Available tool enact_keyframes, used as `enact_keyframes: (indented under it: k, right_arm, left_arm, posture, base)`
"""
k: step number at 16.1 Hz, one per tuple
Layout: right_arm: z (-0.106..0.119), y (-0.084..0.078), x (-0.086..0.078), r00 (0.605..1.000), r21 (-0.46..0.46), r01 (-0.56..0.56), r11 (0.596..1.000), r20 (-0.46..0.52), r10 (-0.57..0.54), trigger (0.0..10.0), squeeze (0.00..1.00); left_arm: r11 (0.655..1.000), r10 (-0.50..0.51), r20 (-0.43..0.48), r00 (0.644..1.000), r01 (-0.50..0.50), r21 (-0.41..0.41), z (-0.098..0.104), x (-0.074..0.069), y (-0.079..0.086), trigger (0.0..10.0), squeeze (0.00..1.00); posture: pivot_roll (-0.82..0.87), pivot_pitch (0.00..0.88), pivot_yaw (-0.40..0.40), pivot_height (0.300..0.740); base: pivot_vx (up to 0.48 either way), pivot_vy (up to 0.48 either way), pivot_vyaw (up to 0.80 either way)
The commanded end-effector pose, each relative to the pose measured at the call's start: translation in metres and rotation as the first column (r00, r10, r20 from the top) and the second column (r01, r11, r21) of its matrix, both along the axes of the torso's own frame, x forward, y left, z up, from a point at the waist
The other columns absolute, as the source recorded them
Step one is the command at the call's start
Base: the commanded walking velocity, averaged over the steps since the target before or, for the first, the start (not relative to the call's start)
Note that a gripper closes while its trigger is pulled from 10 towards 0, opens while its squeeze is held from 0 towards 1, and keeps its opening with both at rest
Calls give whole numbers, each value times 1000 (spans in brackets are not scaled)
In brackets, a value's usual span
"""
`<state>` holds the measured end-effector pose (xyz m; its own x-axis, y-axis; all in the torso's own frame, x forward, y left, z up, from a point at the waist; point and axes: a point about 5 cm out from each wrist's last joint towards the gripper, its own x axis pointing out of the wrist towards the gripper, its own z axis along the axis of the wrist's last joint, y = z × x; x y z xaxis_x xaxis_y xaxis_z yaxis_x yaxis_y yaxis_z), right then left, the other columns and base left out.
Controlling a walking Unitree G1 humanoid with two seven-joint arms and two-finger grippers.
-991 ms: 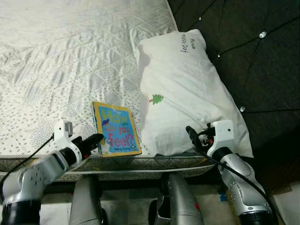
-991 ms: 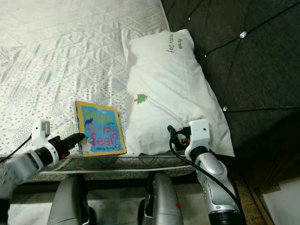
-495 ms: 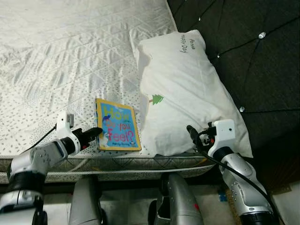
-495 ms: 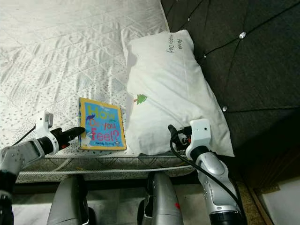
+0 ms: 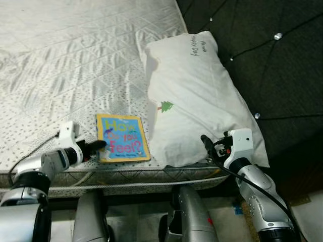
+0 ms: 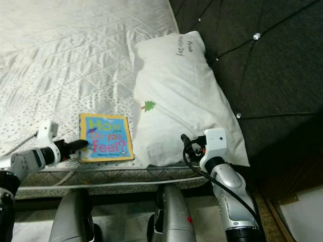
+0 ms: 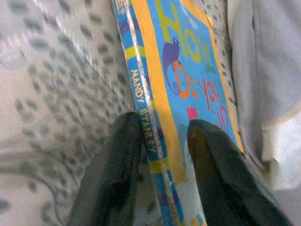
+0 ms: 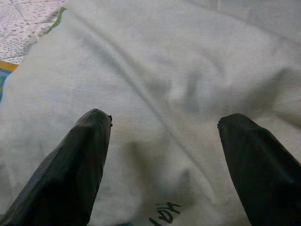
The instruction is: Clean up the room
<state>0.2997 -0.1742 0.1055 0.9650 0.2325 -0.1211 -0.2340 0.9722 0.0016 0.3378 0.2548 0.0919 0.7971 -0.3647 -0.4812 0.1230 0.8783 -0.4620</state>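
A children's picture book with a blue cover and yellow border lies on the mattress near the bed's front edge, beside a white pillow. My left gripper is at the book's left edge. In the left wrist view its two fingers sit on either side of the book's spine, open. My right gripper hovers at the pillow's near corner, open. In the right wrist view its fingers stand wide apart over the pillow's cloth, with nothing between them.
The quilted white mattress stretches away to the left and back. A dark tufted headboard rises right of the pillow. The bed's front edge runs just before my legs.
The left arm has reached further onto the bed, and the book has gone from tilted to lying flatter on the mattress. The right arm has stayed put.
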Motion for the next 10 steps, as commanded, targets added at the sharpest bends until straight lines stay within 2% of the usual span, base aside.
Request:
enact_keyframes:
  k: [1,2,5,9,10]
  right_arm:
    - [1,-7,-1,1000,-7,21,1000,1,-21,10000,0]
    - [1,-6,-1,1000,-6,21,1000,2,-21,10000,0]
    - [1,-7,-1,1000,-5,22,1000,1,-22,10000,0]
    - [1,-5,0,1000,-4,21,1000,1,-21,10000,0]
    - [1,-5,0,1000,-3,21,1000,2,-21,10000,0]
  left_arm:
    - [999,20,20,1000,-21,40,4,4,5,10000,1000]
    - [998,30,27,999,-32,49,5,5,7,10000,1000]
    - [981,137,83,987,-147,129,14,7,27,10000,1000]
    - [970,155,86,984,-169,176,14,5,34,10000,1000]
    - [951,177,118,977,-201,236,16,7,38,10000,1000]
  posture:
    - [-102,163,-170,567]
    - [-101,162,-170,567]
    - [-99,160,-170,567]
    - [-97,157,-167,567]
    - [-95,155,-166,567]
  base:
    - [0,0,0]
    - [0,0,0]
    - [0,0,0]
    - [0,0,0]
    - [0,0,0]
